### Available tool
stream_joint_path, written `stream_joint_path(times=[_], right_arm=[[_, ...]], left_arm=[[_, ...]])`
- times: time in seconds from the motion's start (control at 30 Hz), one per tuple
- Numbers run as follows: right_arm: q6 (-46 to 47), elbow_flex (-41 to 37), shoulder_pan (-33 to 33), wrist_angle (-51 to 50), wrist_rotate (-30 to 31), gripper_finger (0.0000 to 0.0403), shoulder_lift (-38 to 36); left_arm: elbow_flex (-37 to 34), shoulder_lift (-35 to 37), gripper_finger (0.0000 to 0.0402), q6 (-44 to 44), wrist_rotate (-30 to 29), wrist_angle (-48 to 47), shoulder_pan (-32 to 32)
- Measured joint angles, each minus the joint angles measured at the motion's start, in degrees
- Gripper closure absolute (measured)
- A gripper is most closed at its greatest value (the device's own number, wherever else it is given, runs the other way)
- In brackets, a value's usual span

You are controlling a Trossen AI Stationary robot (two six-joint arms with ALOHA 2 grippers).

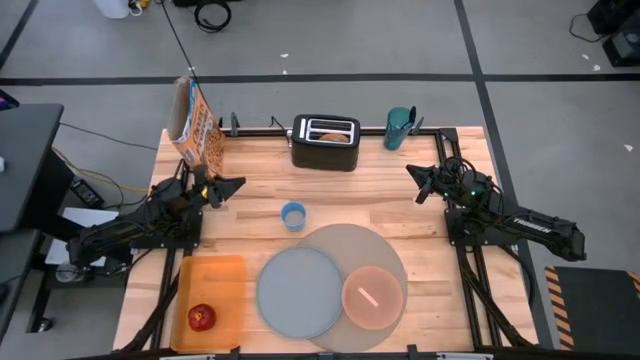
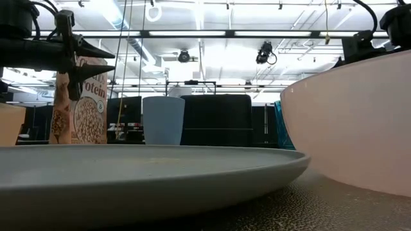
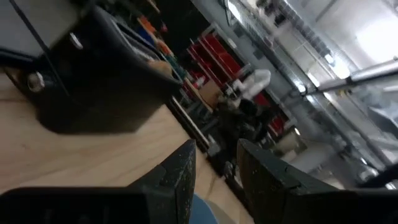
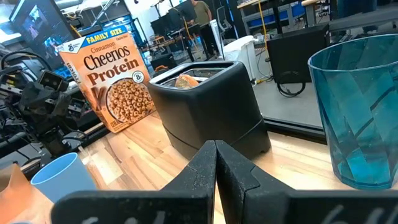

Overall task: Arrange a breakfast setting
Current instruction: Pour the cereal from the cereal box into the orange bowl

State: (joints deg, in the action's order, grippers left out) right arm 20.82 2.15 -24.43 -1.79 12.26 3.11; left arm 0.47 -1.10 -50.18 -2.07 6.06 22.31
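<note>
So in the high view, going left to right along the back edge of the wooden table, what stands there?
Orange cereal box → black toaster with a bagel half in its slot → teal translucent plastic cup.

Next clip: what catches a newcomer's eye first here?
The orange cereal box stands at the table's far left corner, with the black toaster holding a bagel half mid-back. Near the front, a grey-blue plate and pink bowl overlap the round grey mat.
</note>
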Motion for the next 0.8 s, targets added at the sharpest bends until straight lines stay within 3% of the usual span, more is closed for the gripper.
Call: stream_joint_path(times=[0.17,0.4,0.6,0.8], right_arm=[[0.0,0.0,0.0,0.0,0.0,0.0385,0.0],[0.0,0.0,0.0,1.8,2.9,0.0385,0.0],[1.7,0.0,-0.1,6.9,3.2,0.0385,0.0],[6.9,0.0,0.0,7.2,-1.4,0.0385,0.0]], left_arm=[[0.0,0.0,0.0276,-3.3,-8.4,2.9,0.0],[0.0,0.0,0.0276,-15.0,-23.3,4.5,0.0],[0.0,0.0,0.0276,-20.0,-23.8,7.2,0.0],[0.0,0.0,0.0276,-16.2,-25.4,7.4,0.0]])
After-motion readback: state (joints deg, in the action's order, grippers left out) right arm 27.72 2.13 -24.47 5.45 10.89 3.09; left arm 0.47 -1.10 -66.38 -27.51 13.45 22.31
